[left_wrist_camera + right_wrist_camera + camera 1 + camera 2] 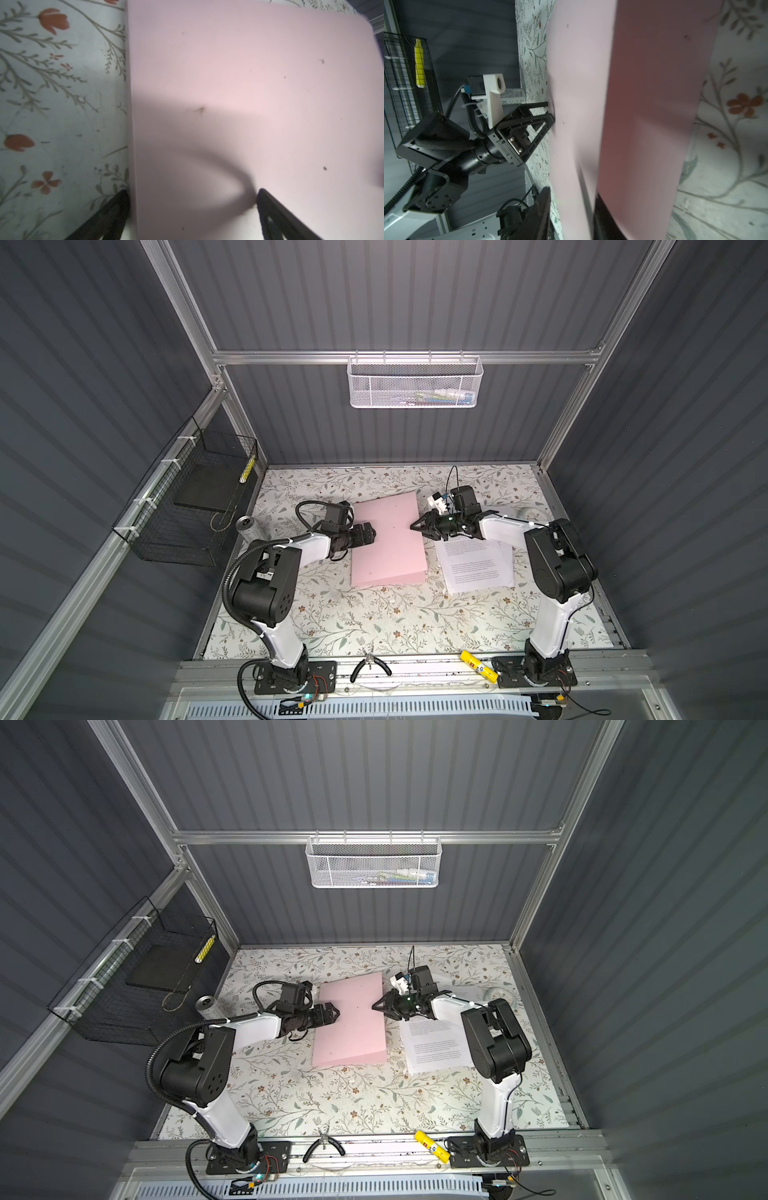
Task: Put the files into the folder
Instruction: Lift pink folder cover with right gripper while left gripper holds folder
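Note:
The pale pink folder [388, 543] [351, 1027] lies partly open in the middle of the floral table, its top cover's right side raised off the lower one. The files [473, 566] [436, 1048], white printed sheets, lie just right of it, partly under my right arm. My left gripper [372, 534] [193, 195] is open, with its tips down at the folder's [249, 83] left edge. My right gripper [412, 526] [572, 190] is at the right edge. One finger is above the top cover [575, 83] and one is beneath it, with a narrow gap between them.
A black wire basket [187, 506] holding a black slab hangs on the left wall, and a silver can [248, 526] stands beside it. A white mesh basket [415, 381] hangs on the back rail. Pliers [370, 668] and a yellow tube [478, 668] lie on the front rail.

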You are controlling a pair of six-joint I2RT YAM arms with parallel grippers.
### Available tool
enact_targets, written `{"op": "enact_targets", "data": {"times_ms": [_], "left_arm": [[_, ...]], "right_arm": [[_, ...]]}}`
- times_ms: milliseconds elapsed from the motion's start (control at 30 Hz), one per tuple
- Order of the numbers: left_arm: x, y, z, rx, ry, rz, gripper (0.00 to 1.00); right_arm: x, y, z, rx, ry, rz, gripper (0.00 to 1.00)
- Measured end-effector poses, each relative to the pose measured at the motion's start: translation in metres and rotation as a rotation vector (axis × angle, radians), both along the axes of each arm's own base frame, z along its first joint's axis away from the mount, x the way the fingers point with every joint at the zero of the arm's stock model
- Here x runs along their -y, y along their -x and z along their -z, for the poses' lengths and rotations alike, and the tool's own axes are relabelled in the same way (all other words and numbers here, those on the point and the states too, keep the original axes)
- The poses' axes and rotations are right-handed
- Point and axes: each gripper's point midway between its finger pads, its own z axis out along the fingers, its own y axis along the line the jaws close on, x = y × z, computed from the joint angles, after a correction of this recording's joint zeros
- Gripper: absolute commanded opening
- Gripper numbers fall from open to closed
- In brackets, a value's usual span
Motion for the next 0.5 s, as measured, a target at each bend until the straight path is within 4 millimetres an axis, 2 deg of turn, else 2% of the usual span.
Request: {"op": "enact_targets", "data": {"times_ms": [133,233,367,500], "left_arm": [[-0.003,0.005,-0.016,0.035,-0.05,0.008,0.96],[0.001,0.014,-0.039,0.112,-0.114,0.024,0.96],[0.025,0.043,-0.078,0.251,-0.229,0.092,0.96],[0.045,0.081,-0.107,0.376,-0.335,0.149,0.95]], "right_arm": [[-0.001,0.0,0.0,-0.008,-0.015,0.005,0.19],[-0.001,0.0,0.0,-0.011,-0.02,0.01,0.12],[-0.001,0.0,-0.001,-0.017,-0.026,0.015,0.0],[-0.001,0.003,-0.006,-0.03,-0.037,0.029,0.0]]}}
